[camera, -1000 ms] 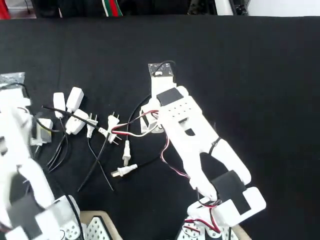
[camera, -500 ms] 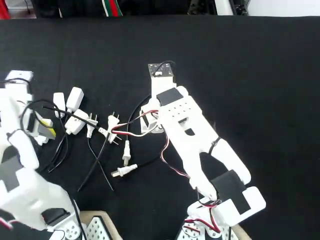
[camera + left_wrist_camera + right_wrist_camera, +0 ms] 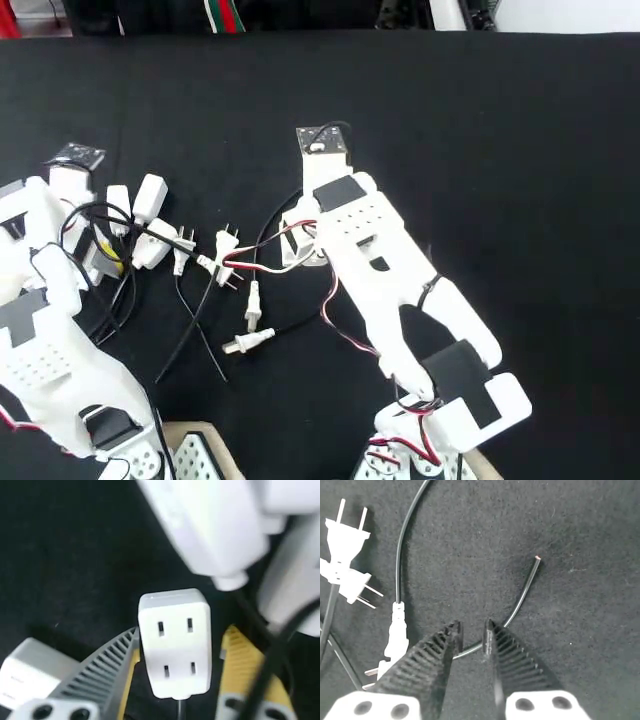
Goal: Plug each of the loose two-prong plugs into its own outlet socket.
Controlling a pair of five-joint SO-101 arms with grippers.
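A white socket block (image 3: 175,645) with two pairs of slots lies between the fingers of my left gripper (image 3: 182,630). The fingers are open, with a gap on one side. In the high view this gripper (image 3: 100,258) sits at the left, among white socket blocks (image 3: 150,197) and black cables. Several loose two-prong plugs lie mid-table, among them one (image 3: 228,240) and another (image 3: 240,343). My right gripper (image 3: 471,625) hovers over a black cable (image 3: 517,607), with a narrow gap between its fingers and nothing held. Two plugs (image 3: 342,535) lie off to its side.
The black cloth table (image 3: 520,150) has free room on the right half and at the back. Tangled black cables (image 3: 195,320) cross between the plugs. A large white block (image 3: 210,525) hangs close above the held-off socket. Both arm bases stand at the front edge.
The left arm has come down toward the table and slightly right, and its wrist now lies beside the blocks. The right arm and the plugs have not moved.
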